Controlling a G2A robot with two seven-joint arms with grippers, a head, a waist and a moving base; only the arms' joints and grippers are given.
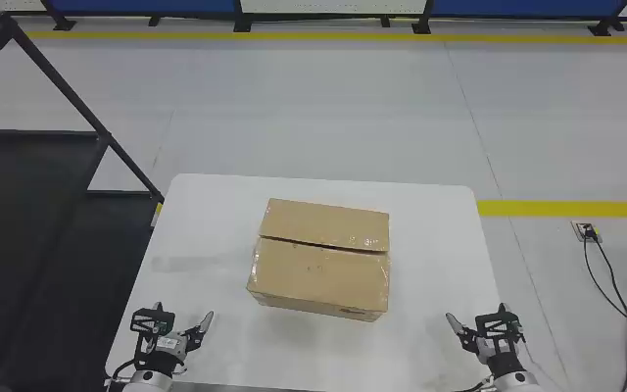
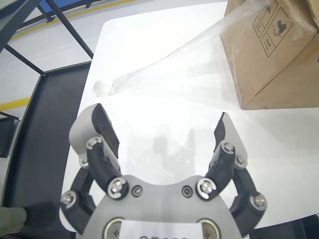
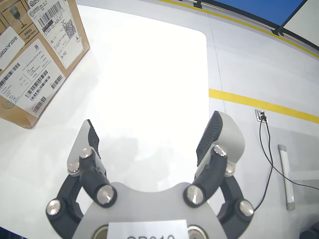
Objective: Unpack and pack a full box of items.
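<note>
A: Biggest thing first?
B: The table (image 1: pixel 431 245), white with rounded corners. A black rack (image 1: pixel 49 255) stands just beside its left edge.

A: Task item?
B: One cardboard box (image 1: pixel 321 260) sits mid-table, a bit toward the far side and slightly askew. Its top flaps are folded down, with a seam running across the top. The left wrist view catches one corner of it (image 2: pixel 274 50), the right wrist view another (image 3: pixel 30 63).

A: Anything hanging off it?
B: Clear plastic film (image 2: pixel 174 68) clings to the box side facing the left arm. It trails over the tabletop toward the rack side and ends in a small white crumpled wad (image 2: pixel 101 88) near the table edge.

A: Arms?
B: The left gripper (image 1: pixel 173 319) is at the near-left corner of the table, well apart from the box. Its fingers are spread wide over the tabletop (image 2: pixel 160 110). The right gripper (image 1: pixel 482 321) is at the near-right corner, also well apart from the box and spread wide (image 3: pixel 152 118).

A: Small stuff?
B: White shipping labels (image 3: pixel 59 30) with barcodes cover the box side facing the right arm. Black handling symbols are printed on the side facing the left arm. A thin black cable (image 3: pixel 265 145) lies on the floor right of the table, plugged into a floor socket (image 3: pixel 260 115).
</note>
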